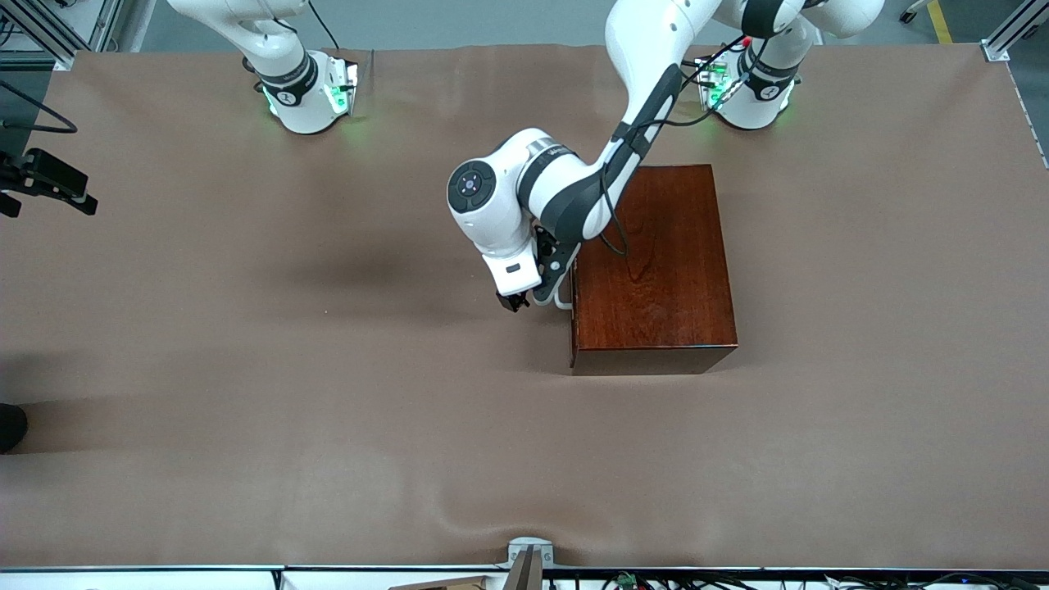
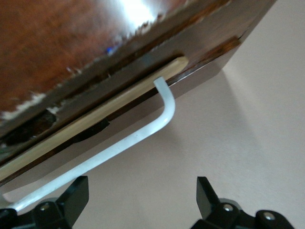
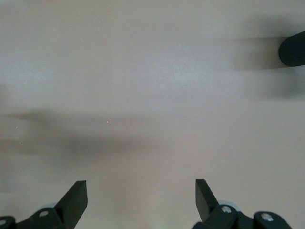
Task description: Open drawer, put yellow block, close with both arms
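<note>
1. last step done, by the look of it: getting the drawer (image 2: 119,102) shut. drawer front sits almost flush in the dark wooden box (image 1: 656,262), only a thin strip of pale wood showing along its edge in the left wrist view.
2. left gripper (image 1: 524,299) down low just beside the box's front face, on the side toward the right arm's end of the table, right at the white bar handle (image 2: 143,131).
3. fingers (image 2: 74,198) spread wide in the left wrist view; one of them touching or nearly touching the straight run of the handle, the bend of the bar lying between the two. nothing clamped.
4. right gripper (image 3: 140,205) spread wide too and holding nothing, waiting over bare brown table cover (image 1: 246,369) near the edge at the right arm's end; barely in the front view.
5. yellow block: not to be seen in any view, so no telling where it lies.
6. next move, as a judgement: move the open left gripper off the handle, away to the right over the box, and leave the drawer shut.
7. worth watching: a finger catching the handle could drag or turn the whole box on the cloth or slide the drawer out.
8. block placement and the two-armed closing both look done.
</note>
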Available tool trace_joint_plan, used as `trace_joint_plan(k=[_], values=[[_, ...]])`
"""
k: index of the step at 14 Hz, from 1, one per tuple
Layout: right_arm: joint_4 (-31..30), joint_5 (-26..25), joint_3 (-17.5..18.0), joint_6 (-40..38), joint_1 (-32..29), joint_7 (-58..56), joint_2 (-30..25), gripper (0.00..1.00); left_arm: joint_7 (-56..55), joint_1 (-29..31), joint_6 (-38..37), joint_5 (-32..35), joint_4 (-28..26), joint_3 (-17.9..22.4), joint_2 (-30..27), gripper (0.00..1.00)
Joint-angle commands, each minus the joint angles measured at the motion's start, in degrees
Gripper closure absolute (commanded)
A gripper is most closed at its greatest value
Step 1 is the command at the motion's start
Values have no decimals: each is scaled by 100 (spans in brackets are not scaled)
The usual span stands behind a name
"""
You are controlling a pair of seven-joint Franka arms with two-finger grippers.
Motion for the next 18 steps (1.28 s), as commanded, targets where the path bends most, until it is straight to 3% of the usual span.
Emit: trace_joint_plan(k=[1,5,18], values=[[14,-71,97,-97,-78,-20,-79,0,351,201,-161,52,-152,-34,-744,0],[14,-71,97,-97,-104,-20,-79,0,1202,728,-388,69,-179,-25,-1317,0],[93,-80,88,-431,-122,-29,-88,0,6475,3013,-1989,60,-258,-60,-2574,0]])
